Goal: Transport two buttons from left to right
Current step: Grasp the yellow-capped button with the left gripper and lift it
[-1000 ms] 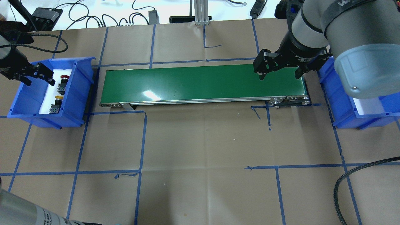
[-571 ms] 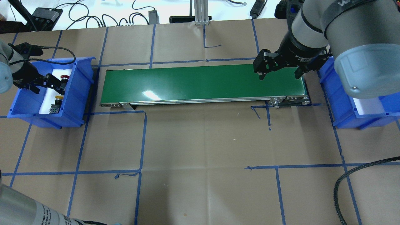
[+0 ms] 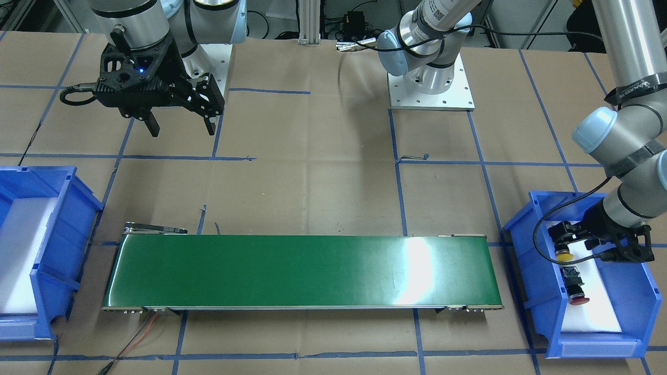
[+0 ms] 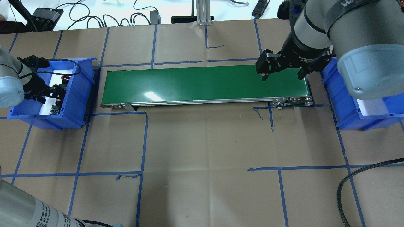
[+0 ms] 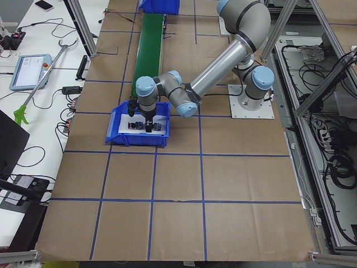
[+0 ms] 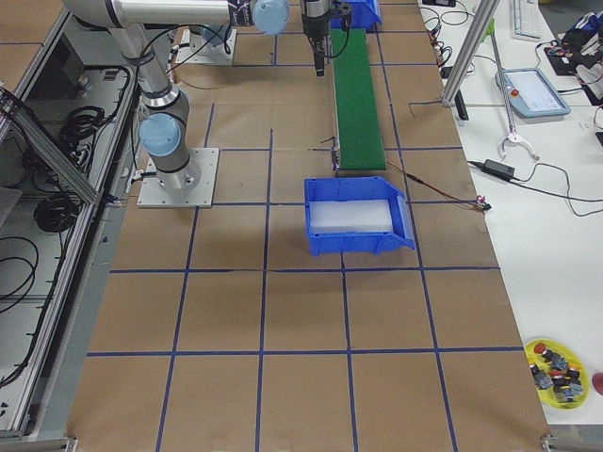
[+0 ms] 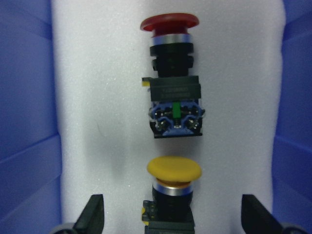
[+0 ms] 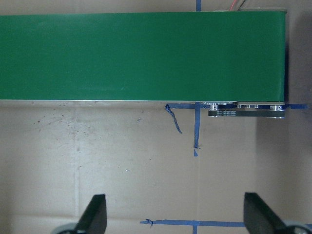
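We find the left gripper (image 7: 174, 217) down inside the blue plastic bin (image 4: 77, 91) at the robot's left end of the brown-papered worktop (image 4: 202, 142). Its two black fingers (image 7: 95, 214) stand wide apart, one on each side of the yellow mushroom-capped push-button (image 7: 174, 178), and in the wrist view we see white foam between each finger and the button's black barrel, so nothing is gripped.

Both buttons lie on their sides on the white foam liner (image 7: 97, 97) of that bin, in one line with both caps pointing the same way. The red mushroom-capped push-button (image 7: 171, 78) lies ahead of the yellow one. Its square rear block, blue and green inside, faces the yellow cap with a slim strip of foam between them, so they do not touch.

Across the worktop, the long green conveyor belt (image 3: 302, 271) runs between the two bins. The right gripper (image 3: 182, 126) hangs in the air near the belt's right end, on the robot's side of it, fingers spread and holding nothing. Its wrist camera looks down on bare brown paper and blue tape lines, with the belt's edge beyond. The second blue plastic bin (image 3: 68, 219), at the robot's right, shows only its white liner.
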